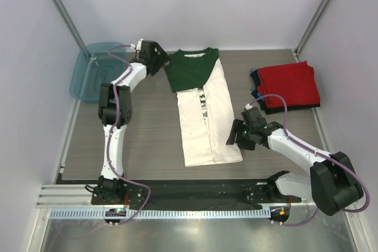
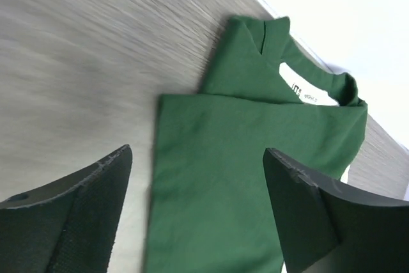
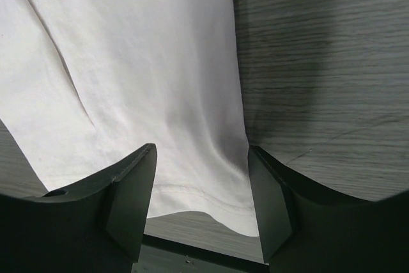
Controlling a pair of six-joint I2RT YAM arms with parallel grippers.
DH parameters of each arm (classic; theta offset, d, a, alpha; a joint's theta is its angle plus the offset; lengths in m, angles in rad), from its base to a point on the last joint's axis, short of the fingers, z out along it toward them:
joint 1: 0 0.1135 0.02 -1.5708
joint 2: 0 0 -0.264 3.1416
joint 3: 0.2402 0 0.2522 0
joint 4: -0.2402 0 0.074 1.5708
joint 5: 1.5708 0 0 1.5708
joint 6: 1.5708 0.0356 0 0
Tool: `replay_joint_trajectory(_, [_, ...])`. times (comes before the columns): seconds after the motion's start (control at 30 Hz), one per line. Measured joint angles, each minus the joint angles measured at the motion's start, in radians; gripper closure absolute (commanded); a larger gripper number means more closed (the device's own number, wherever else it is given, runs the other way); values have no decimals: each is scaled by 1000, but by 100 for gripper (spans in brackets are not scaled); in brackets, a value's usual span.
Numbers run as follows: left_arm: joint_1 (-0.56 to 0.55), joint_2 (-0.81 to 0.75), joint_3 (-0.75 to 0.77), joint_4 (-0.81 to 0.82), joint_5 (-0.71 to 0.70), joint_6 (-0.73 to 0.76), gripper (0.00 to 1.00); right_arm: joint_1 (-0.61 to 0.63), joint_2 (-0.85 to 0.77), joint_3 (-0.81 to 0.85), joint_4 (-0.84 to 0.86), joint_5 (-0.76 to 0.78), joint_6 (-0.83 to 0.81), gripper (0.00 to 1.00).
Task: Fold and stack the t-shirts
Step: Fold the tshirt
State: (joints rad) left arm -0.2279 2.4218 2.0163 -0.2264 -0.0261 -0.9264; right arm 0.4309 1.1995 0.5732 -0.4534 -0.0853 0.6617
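A white t-shirt (image 1: pixel 209 119) with dark green sleeves folded across its top (image 1: pixel 192 70) and black print lies lengthwise in the table's middle. My left gripper (image 1: pixel 158 58) is open and empty, hovering at the shirt's top left corner; its wrist view shows the green cloth (image 2: pixel 255 151) between the spread fingers (image 2: pixel 96 202). My right gripper (image 1: pixel 235 135) is open and empty, just right of the shirt's lower right edge; its wrist view shows the white hem (image 3: pixel 192 183) between the fingers (image 3: pixel 131 190). A folded stack with a red shirt (image 1: pixel 289 84) on top, over dark and blue ones, lies at the right.
A teal plastic tub (image 1: pixel 94 72) stands at the back left, beside the left arm. White walls close the back and sides. A black rail (image 1: pixel 195 190) runs along the table's near edge.
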Motion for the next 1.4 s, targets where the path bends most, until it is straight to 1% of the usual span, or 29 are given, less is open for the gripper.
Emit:
replay_joint_trajectory(0.1, [14,-92,-58,-22,-22,21,14,0,-23,-13,-16,2,0,40])
replay_joint_trajectory(0.17, [15,-132,-60,-36,-26,38,16,0,-36,-18,-27,1,0,42])
replay_joint_trajectory(0.2, [14,-152,-60,-44,-25,45,19,0,-48,-21,-32,-1,0,42])
replay_joint_trajectory(0.23, [12,-175,-64,-55,-21,50,20,2,-58,-26,-36,-2,0,44])
replay_joint_trajectory(0.3, [4,-246,-129,-70,-10,61,21,8,-87,-41,-49,-4,3,51])
replay_joint_trajectory(0.33, [-2,-292,-183,-77,-6,66,21,13,-100,-48,-55,-4,8,53])
replay_joint_trajectory(0.47, [-56,-514,-462,-117,-8,73,20,51,-134,-63,-97,14,41,52])
replay_joint_trajectory(0.53, [-114,-635,-612,-141,-25,71,20,70,-132,-63,-120,32,57,49])
replay_joint_trajectory(0.6, [-194,-764,-754,-160,-33,68,21,89,-133,-63,-144,50,77,49])
replay_joint_trajectory(0.67, [-269,-869,-856,-177,-31,63,22,107,-133,-63,-166,72,93,50])
replay_joint_trajectory(0.7, [-298,-914,-897,-182,-30,58,24,116,-133,-63,-176,83,101,51])
replay_joint_trajectory(0.77, [-346,-1007,-989,-199,-26,41,31,127,-133,-63,-193,101,111,60])
replay_joint_trajectory(0.8, [-362,-1047,-1028,-205,-26,34,36,130,-133,-63,-199,108,114,63])
replay_joint_trajectory(0.83, [-380,-1089,-1075,-217,-26,19,41,131,-133,-63,-203,114,120,74])
replay_joint_trajectory(0.93, [-449,-1187,-1196,-242,-26,-19,51,134,-125,-60,-210,130,127,90])
replay_joint_trajectory(1.0, [-497,-1231,-1248,-275,-28,-46,52,137,-111,-57,-210,136,130,92])
replay_joint_trajectory(1.03, [-523,-1250,-1265,-293,-31,-62,52,139,-105,-56,-210,136,131,95])
replay_joint_trajectory(1.17, [-585,-1290,-1275,-345,-37,-94,51,172,-90,-49,-204,139,135,96])
replay_joint_trajectory(1.3, [-592,-1334,-1294,-383,-48,-113,48,253,-58,-33,-178,139,173,96])
replay_joint_trajectory(1.4, [-592,-1394,-1344,-392,-44,-125,48,318,-31,-13,-159,139,203,88])
